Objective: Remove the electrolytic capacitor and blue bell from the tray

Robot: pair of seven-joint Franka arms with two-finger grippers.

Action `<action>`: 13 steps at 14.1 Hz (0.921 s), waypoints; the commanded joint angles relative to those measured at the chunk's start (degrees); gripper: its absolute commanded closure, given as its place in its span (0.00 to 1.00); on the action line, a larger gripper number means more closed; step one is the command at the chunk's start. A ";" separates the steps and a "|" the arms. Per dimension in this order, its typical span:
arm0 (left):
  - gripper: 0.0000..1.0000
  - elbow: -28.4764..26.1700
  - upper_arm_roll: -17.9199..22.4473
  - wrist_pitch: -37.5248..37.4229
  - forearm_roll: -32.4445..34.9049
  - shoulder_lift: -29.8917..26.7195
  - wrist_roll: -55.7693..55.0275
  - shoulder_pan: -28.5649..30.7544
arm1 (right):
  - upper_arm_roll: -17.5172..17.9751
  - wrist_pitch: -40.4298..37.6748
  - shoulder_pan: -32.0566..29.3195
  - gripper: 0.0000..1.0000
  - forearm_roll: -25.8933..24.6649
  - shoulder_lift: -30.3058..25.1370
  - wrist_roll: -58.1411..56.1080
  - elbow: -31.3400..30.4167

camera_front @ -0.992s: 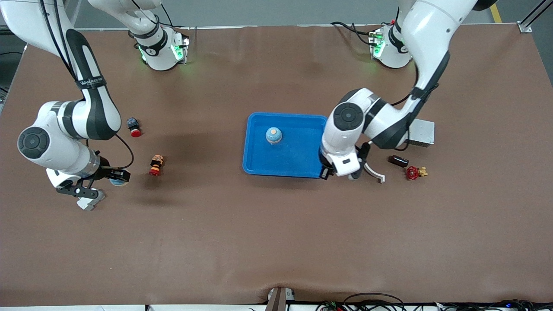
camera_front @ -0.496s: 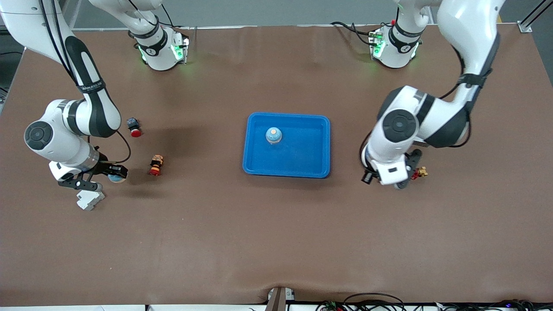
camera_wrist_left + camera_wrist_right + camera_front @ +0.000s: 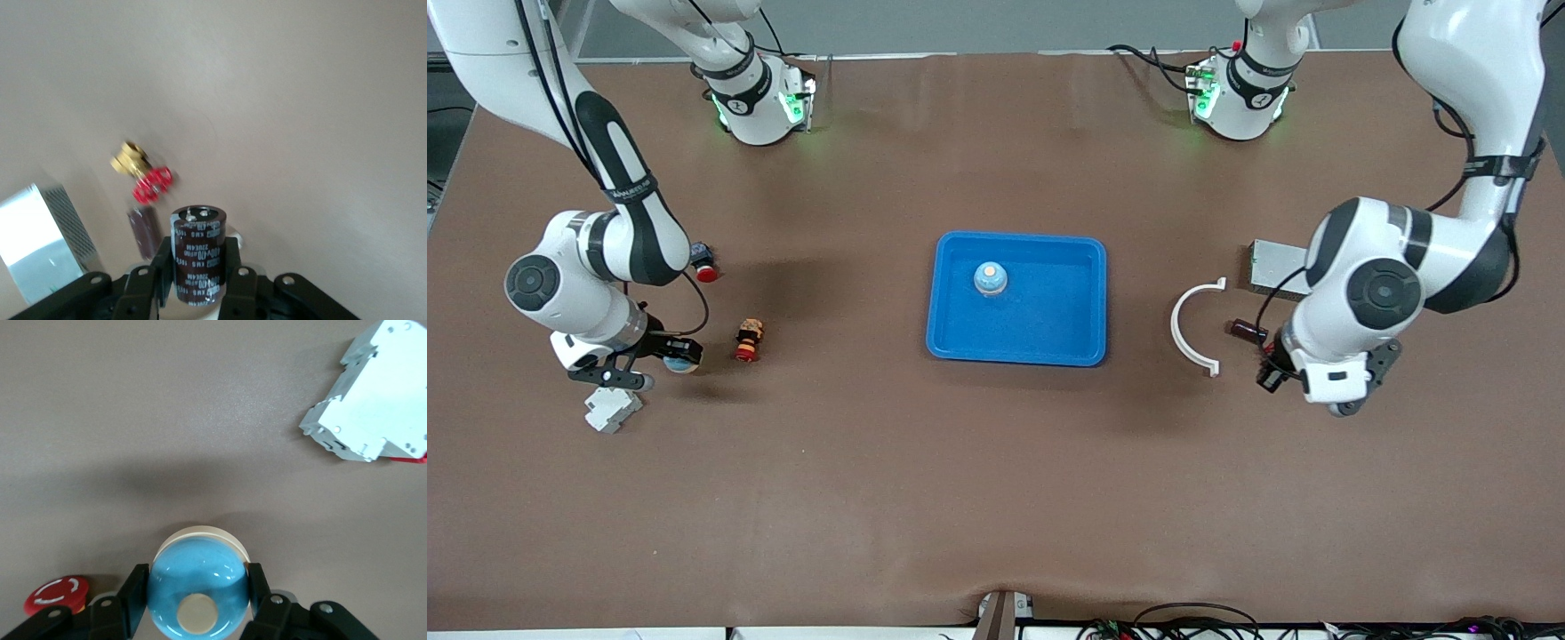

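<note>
Counted around the blue tray [image 3: 1087,302]

Two bells: one [image 3: 990,278] in the tray, one [image 3: 198,589] well off toward the right arm's end. Two capacitors [image 3: 198,253] [image 3: 1247,330], two red pushbuttons [image 3: 704,266] [image 3: 749,340], one white breaker [image 3: 612,410], one white arc [image 3: 1192,325], one red valve [image 3: 148,177], one metal box [image 3: 1276,265].

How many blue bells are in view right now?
2. One bell sits in the blue tray; the other bell is held in the right gripper jaws over the table toward the right arm's end. None seems hidden.

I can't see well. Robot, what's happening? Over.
Left gripper holds capacitor. Right gripper holds bell. Blue tray already has another bell.
</note>
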 commanded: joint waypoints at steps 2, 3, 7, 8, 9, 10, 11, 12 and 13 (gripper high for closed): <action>1.00 -1.68 -0.64 0.79 0.23 -0.68 8.25 4.63 | 1.25 2.08 -1.40 1.00 0.74 1.06 -0.64 -0.23; 1.00 -1.68 -0.47 1.32 0.93 -0.24 8.43 4.90 | 1.25 2.08 -1.40 1.00 0.74 1.15 -0.64 -0.23; 1.00 -1.59 -0.38 5.17 9.54 3.27 9.05 9.64 | 1.33 3.39 -1.48 1.00 0.92 2.29 -0.64 -0.23; 1.00 -1.59 -0.29 6.84 9.81 4.15 9.23 9.99 | 1.33 3.57 -1.48 1.00 0.92 2.47 -0.64 -0.23; 1.00 -1.59 -0.20 8.43 10.42 4.94 9.23 10.87 | 1.33 3.92 -1.48 1.00 0.92 2.82 -0.64 -0.23; 1.00 -1.50 -0.20 9.66 11.47 5.91 9.23 11.83 | 1.33 4.01 -1.48 1.00 0.92 2.91 -0.56 -0.23; 1.00 -1.59 -0.20 10.89 12.09 6.88 9.23 12.54 | 1.33 4.10 -1.48 1.00 1.01 3.09 -0.55 -0.23; 1.00 -1.59 -0.20 11.77 12.27 7.76 9.23 12.72 | 1.33 4.45 -1.48 1.00 1.01 3.17 -0.64 -0.23; 1.00 -1.68 -0.20 12.57 12.28 8.55 9.23 12.90 | 1.33 4.54 -1.48 1.00 1.01 3.18 -0.56 -0.23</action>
